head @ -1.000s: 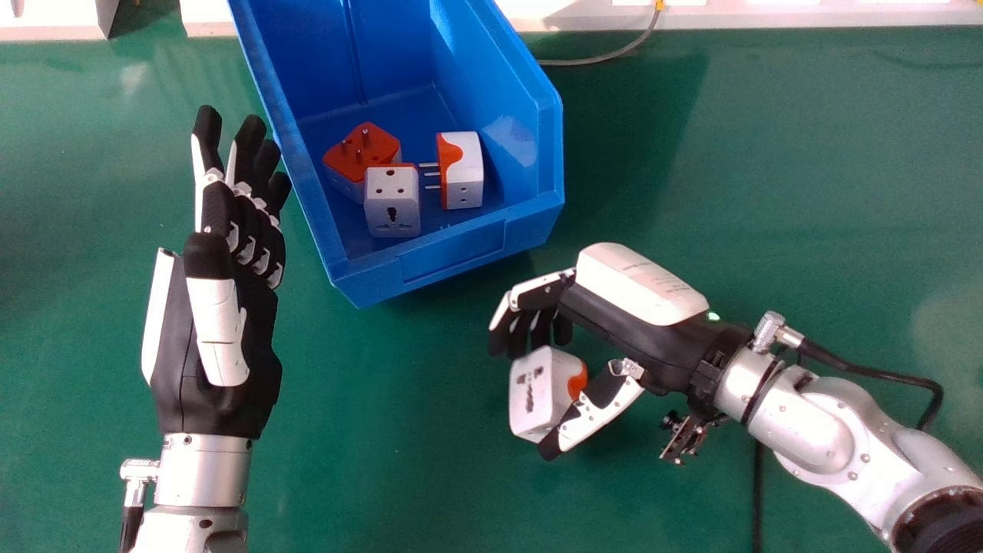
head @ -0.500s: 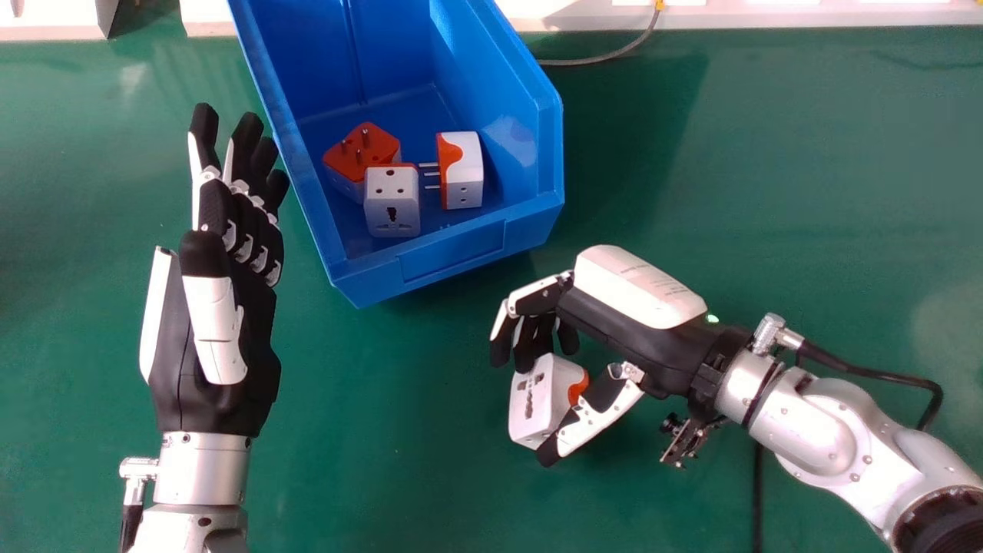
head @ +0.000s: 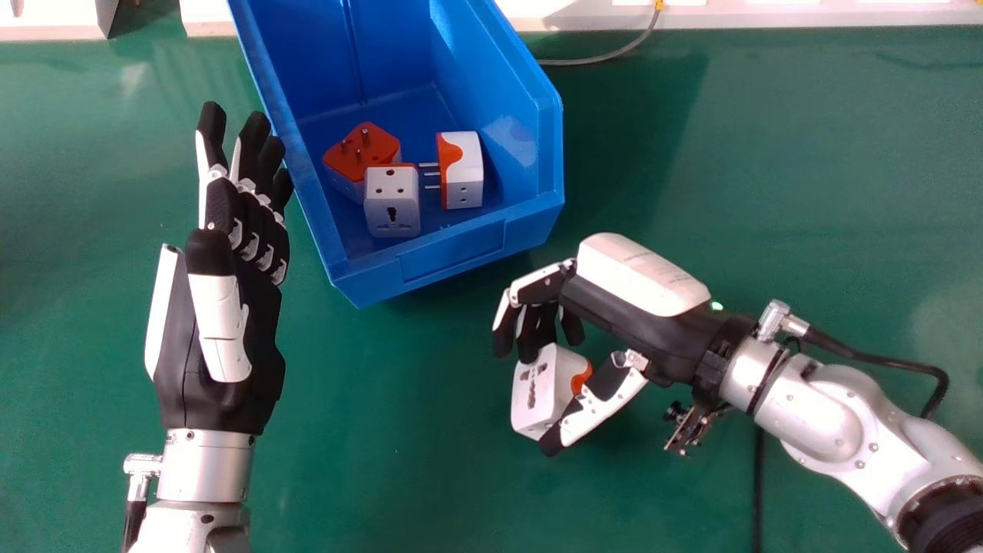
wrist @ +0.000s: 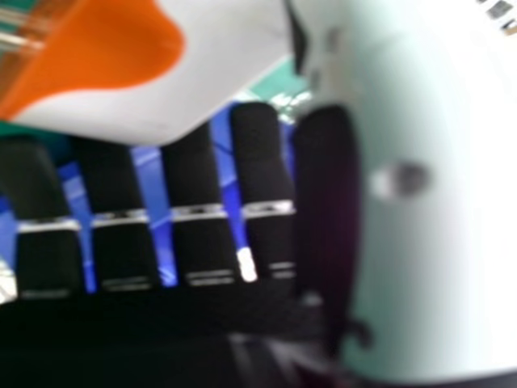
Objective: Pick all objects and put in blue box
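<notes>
Your right hand (head: 607,319) pinches one adapter (head: 541,388).
You have it between thumb and fingers, on the near side of the blue box (head: 453,257), which holds three more adapters (head: 392,201). Your left hand (head: 219,330) is left of the box, fingers straight. Green tabletop (head: 768,153) spreads right of the box and toward you; a white ledge (head: 768,17) borders its far edge.
</notes>
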{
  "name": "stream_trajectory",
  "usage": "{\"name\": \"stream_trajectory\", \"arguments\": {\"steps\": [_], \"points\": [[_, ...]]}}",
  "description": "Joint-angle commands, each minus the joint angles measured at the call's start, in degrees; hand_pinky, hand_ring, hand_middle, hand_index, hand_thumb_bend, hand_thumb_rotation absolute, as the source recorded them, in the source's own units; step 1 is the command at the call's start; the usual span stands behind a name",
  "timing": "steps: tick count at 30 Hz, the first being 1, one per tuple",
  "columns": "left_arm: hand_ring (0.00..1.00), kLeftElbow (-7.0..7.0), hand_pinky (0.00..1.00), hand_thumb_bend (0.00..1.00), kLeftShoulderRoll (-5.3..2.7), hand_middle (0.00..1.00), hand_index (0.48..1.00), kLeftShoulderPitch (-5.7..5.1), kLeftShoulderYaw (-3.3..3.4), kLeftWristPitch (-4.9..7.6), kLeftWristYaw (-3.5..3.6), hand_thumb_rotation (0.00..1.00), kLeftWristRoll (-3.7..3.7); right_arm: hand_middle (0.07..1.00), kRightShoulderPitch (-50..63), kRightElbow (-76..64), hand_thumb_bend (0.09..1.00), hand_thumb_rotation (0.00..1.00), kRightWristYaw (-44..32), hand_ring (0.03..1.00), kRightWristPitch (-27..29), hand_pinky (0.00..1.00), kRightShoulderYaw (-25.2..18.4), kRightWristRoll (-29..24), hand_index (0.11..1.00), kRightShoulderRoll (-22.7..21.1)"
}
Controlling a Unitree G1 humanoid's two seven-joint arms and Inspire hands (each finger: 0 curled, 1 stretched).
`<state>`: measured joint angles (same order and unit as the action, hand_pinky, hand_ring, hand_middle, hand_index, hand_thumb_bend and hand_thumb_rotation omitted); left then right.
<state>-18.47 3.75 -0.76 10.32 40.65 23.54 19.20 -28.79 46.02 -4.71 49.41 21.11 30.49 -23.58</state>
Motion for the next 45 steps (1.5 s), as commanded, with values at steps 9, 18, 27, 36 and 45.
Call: {"name": "stream_trajectory", "arguments": {"steps": [9, 18, 27, 36, 45], "points": [[1.0, 0.37, 1.0, 0.89, 0.04, 1.0, 1.0, 0.47, 0.11, 0.78, 0.11, 1.0, -0.07, 0.46, -3.51, -6.15, 0.529, 0.0, -4.48, 0.394, -1.1, 0.34, -3.87, -5.02, 0.506, -1.89], [1.0, 0.15, 1.0, 0.88, 0.16, 1.0, 1.0, 0.46, 0.11, 0.82, -0.36, 1.0, -0.79, 0.458, -6.49, -8.66, 0.528, 0.0, -8.22, 0.396, -1.07, 0.35, -5.87, -8.19, 0.509, -2.55], [1.0, -0.06, 1.0, 0.87, 0.19, 1.0, 1.0, 0.76, 0.08, 0.52, -0.63, 1.0, -1.11, 0.457, -12.69, -9.52, 0.528, 0.0, -12.74, 0.392, -2.57, 0.34, -7.7, -12.17, 0.51, -2.0], [1.0, -1.21, 1.0, 0.87, 0.17, 1.0, 1.0, 1.42, 0.12, 0.88, -0.44, 1.0, -1.12, 0.442, -19.95, -6.99, 0.525, 0.0, -12.31, 0.374, -3.42, 0.33, -7.38, -10.6, 0.519, -0.92], [1.0, -2.27, 1.0, 0.87, 0.03, 1.0, 1.0, 1.9, 0.15, 1.65, -0.6, 1.0, -1.3, 0.442, -27.87, -0.01, 0.526, 0.0, -11.91, 0.365, -4.93, 0.32, -6.47, -9.5, 0.517, 1.31]]}}
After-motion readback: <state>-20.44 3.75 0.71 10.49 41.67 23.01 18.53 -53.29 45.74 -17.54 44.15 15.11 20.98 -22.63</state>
